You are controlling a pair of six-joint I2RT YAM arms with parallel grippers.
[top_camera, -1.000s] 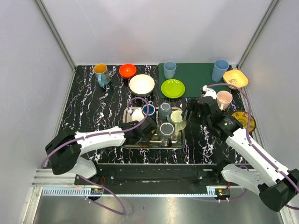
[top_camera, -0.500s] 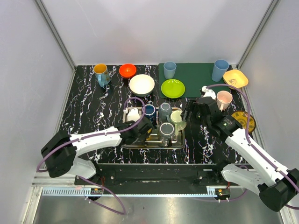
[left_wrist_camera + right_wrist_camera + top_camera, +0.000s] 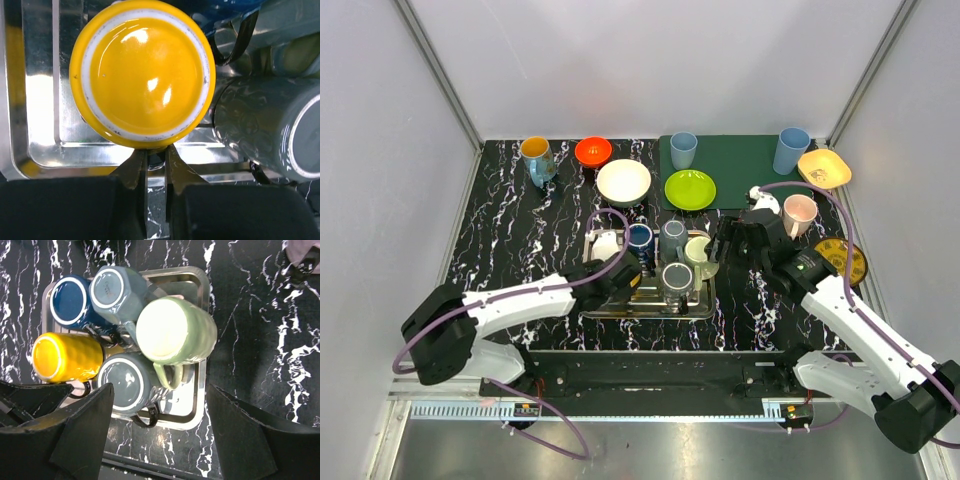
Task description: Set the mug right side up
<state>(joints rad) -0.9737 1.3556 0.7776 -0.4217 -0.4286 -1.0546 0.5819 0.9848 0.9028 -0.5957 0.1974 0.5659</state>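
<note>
At the tray's [image 3: 200, 277] near-left corner the yellow mug [image 3: 142, 75] stands bottom-up, just beside a grey mug [image 3: 270, 130]. The left gripper [image 3: 156, 157] is pressed together at the yellow mug's near edge; I cannot tell whether it pinches the handle. The right gripper [image 3: 161, 386] is spread wide, above the tray's right side.

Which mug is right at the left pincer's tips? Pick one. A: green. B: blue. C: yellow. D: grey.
C: in the left wrist view the yellow mug, its base toward the camera, sits right against the tips of the left pincer.
</note>
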